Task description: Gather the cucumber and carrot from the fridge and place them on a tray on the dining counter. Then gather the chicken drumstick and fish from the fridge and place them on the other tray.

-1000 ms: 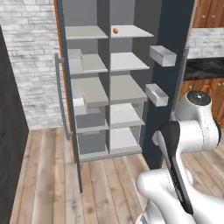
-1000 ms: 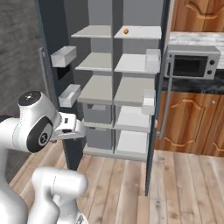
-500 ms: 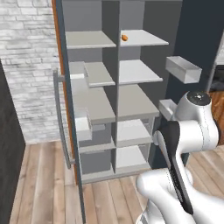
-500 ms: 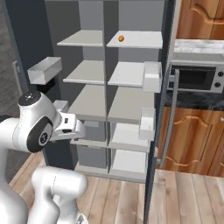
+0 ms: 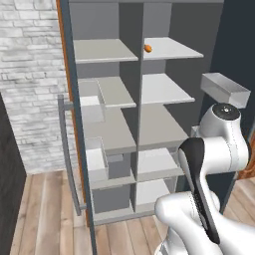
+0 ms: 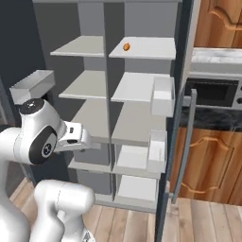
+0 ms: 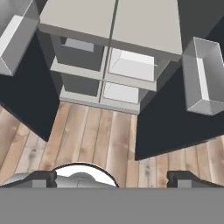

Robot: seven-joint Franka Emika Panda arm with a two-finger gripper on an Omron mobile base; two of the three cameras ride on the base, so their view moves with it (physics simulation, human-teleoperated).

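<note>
While fridge stands with both doors wide for access, gripper hangs fully open, empty, aimed at lower shelves. Small orange item, probably carrot, lies on top right shelf, far above hand. Cucumber, drumstick, fish: cannot tell where.
</note>
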